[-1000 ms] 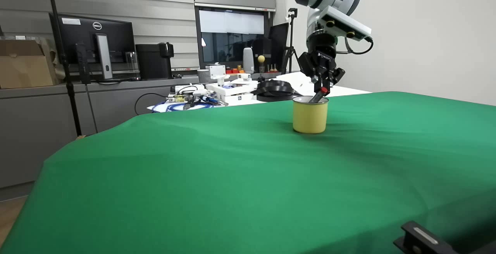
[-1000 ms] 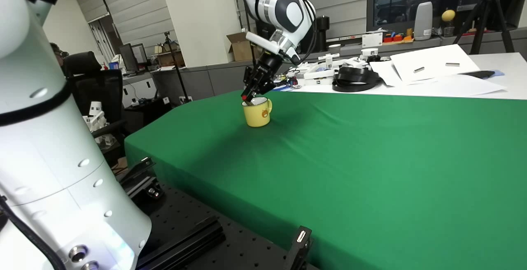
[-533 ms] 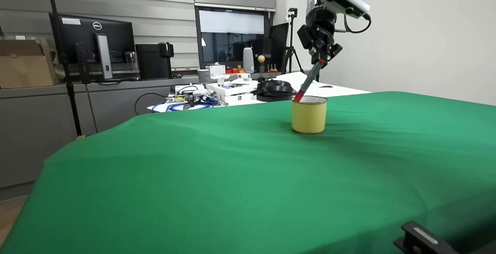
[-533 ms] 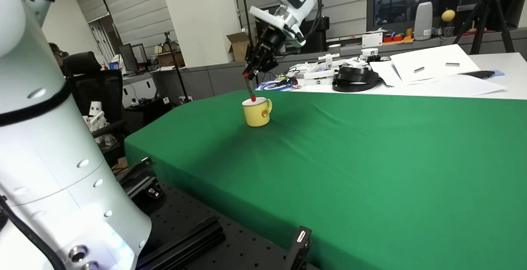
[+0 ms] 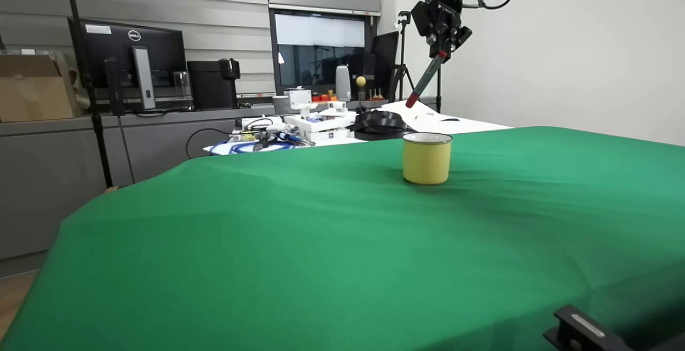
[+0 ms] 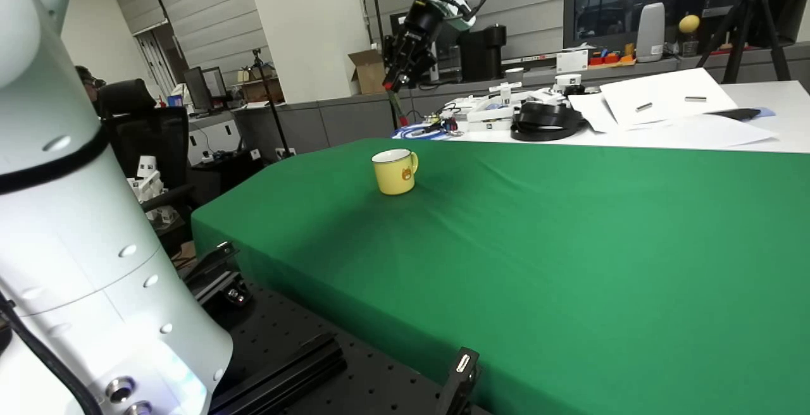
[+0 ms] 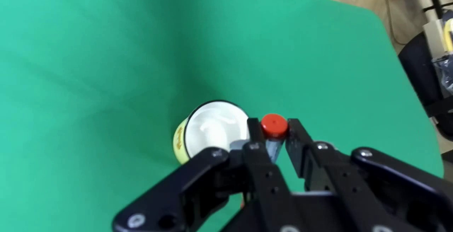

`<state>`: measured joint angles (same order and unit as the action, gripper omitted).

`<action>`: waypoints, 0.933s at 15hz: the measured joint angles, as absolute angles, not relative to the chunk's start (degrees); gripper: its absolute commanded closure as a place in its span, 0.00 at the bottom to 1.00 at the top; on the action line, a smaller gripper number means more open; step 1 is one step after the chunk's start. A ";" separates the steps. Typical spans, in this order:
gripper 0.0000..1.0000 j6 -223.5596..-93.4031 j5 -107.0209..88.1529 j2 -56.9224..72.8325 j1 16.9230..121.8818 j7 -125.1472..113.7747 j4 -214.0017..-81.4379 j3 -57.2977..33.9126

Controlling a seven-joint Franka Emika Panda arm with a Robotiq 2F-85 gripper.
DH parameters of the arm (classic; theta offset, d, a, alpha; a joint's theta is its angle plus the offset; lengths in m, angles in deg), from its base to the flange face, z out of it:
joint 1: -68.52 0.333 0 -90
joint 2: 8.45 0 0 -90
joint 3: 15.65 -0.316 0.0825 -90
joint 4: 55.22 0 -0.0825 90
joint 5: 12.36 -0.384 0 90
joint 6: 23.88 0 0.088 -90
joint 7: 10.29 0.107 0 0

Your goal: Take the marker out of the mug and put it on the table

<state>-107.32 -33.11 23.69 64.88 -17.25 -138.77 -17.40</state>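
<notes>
We see the gripper (image 7: 273,127) pinching the marker (image 5: 427,77) by one red end — it slants in mid-air, clear of the upright mug (image 6: 392,176) on the table (image 6: 569,250).

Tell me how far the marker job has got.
Done: the marker is out, clear of the mug in both exterior views. In hand: the gripper pinches its red upper end. Left: it hangs in midair, so laying it on the table, then releasing.

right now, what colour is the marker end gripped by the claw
Bright red; the marker's gripped end shows best in the wrist view.
</notes>
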 measured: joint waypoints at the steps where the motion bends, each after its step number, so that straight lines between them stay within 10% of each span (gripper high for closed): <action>1: 0.94 -109.31 -31.14 23.42 65.17 -17.25 -139.16 -17.08; 14: 0.94 -149.43 -13.88 26.02 67.90 -11.81 -156.15 -13.70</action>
